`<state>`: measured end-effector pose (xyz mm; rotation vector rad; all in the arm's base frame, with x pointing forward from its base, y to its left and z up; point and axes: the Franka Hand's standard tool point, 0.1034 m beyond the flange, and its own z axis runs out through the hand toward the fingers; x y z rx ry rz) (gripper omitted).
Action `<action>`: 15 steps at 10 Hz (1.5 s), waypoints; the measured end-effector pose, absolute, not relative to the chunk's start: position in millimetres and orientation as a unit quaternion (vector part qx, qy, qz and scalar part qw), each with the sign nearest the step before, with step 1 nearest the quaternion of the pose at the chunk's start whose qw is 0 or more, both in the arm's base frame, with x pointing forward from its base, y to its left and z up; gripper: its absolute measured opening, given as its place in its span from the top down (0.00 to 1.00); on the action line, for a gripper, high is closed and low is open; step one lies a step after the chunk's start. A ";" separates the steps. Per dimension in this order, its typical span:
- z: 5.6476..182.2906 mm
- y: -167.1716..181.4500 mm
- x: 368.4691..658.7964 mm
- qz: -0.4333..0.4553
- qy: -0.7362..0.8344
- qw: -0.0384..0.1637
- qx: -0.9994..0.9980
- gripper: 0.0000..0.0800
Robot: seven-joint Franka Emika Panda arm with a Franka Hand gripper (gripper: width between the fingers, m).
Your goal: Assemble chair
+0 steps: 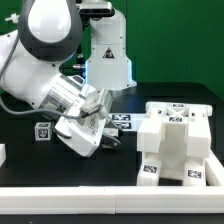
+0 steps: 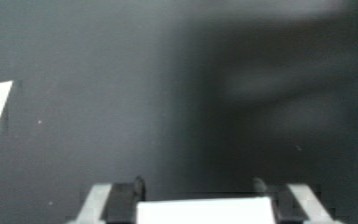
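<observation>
In the exterior view, one chunky white chair (image 1: 172,145) stands apart from the gripper (image 1: 103,132), toward the exterior view's right, and one small tagged cube (image 1: 42,130) sits on the gripper's other side. Their square tags show patterns but no readable writing. In the wrist view, the gripper (image 2: 201,192) has its two fingers (image 2: 115,203) partway closed, pinching one white part (image 2: 202,212) between them.

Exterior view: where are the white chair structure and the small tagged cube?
white chair structure (image 1: 172,143), exterior view, on its white front face.
small tagged cube (image 1: 42,131), exterior view, on its tagged face.
</observation>
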<state>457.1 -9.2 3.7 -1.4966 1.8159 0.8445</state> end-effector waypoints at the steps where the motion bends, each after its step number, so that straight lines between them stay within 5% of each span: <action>1: 9.2 -22.3 461.2 0.304 0.679 0.318 -0.589 0.65; 3: 40.9 -49.0 476.3 0.241 0.672 0.298 -0.634 0.65; 5: 63.1 -48.5 493.0 0.191 0.666 0.252 -0.676 0.65; 11: 48.1 -56.0 491.7 0.037 0.555 0.158 -0.816 0.65; 12: 45.0 -57.6 489.1 -0.001 0.529 0.124 -0.839 0.65; 15: 43.1 -47.1 489.4 -0.099 0.528 0.065 -0.841 0.65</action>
